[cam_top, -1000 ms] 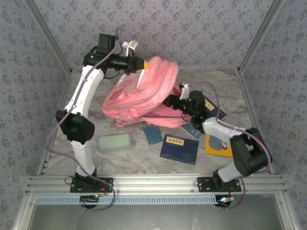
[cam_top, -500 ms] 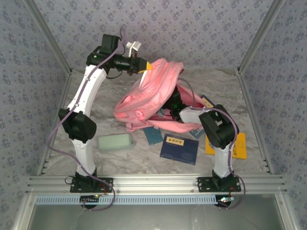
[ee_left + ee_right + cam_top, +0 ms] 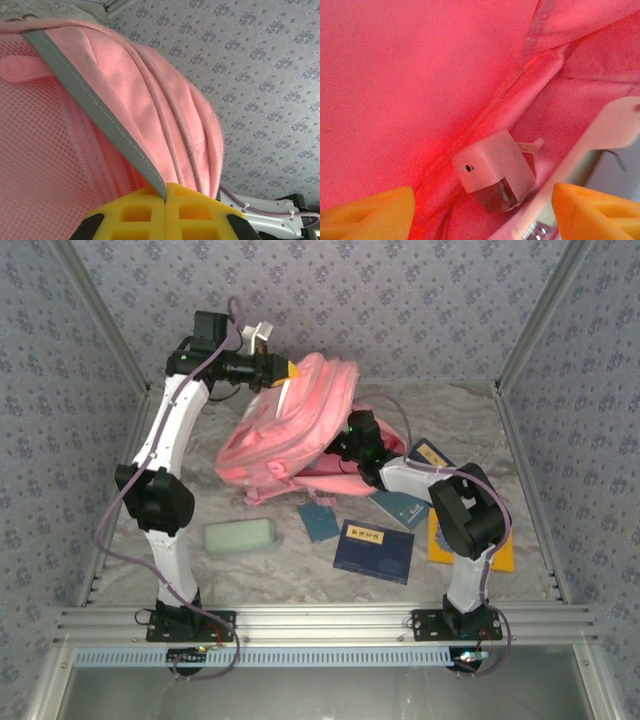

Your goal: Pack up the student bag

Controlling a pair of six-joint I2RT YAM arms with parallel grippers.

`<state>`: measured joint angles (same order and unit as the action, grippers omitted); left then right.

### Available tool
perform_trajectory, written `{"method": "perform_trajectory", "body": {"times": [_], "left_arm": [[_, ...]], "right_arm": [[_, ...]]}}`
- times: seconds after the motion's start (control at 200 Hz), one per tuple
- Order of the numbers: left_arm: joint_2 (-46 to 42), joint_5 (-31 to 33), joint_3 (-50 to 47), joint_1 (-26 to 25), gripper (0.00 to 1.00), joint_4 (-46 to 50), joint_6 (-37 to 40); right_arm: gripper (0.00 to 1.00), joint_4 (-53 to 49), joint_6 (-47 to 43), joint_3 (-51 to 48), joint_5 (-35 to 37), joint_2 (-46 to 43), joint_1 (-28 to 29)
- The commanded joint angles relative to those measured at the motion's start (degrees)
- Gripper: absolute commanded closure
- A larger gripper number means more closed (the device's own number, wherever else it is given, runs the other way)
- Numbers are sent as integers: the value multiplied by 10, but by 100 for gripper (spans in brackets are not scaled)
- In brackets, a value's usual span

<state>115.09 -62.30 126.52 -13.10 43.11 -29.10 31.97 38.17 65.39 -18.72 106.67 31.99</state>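
Bag (image 3: pixel 290 430) rim in L claw (image 3: pixel 165 194), R claw (image 3: pixel 482 207) spread inside

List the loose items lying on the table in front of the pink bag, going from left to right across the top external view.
green case → small teal book → navy book → yellow book

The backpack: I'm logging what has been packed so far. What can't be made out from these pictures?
Backpack contents, top view: its own pink fabric covers the opening.
Small white-and-dark block, right wrist view: red-tinted close-up, so I can't tell what it is.
Yellow book, top view: the right arm covers most of it.
Dark blue book title, top view: too small to read.
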Motion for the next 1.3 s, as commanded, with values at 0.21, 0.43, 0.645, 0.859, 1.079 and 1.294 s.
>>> {"method": "perform_trajectory", "body": {"times": [0.21,0.43,0.645,0.859,1.079,1.294], "left_arm": [[-44,17,13,35,100,-39,24],[-42,59,-31,66,100,-39,13],[-64,93,-131,71,100,-150,-39],[-45,83,-225,81,100,-271,-106],[-45,92,-272,81,100,-337,-140],[-43,116,-333,76,100,-394,-206]], "right_arm": [[32,-41,-81,-114,92,-152,-14],[39,-280,-212,-128,219,-302,13],[48,-382,-235,-141,304,-381,68],[39,-544,-244,-68,183,-327,96],[28,-690,-256,24,218,-185,187],[19,-752,-234,123,239,-53,208]]}}
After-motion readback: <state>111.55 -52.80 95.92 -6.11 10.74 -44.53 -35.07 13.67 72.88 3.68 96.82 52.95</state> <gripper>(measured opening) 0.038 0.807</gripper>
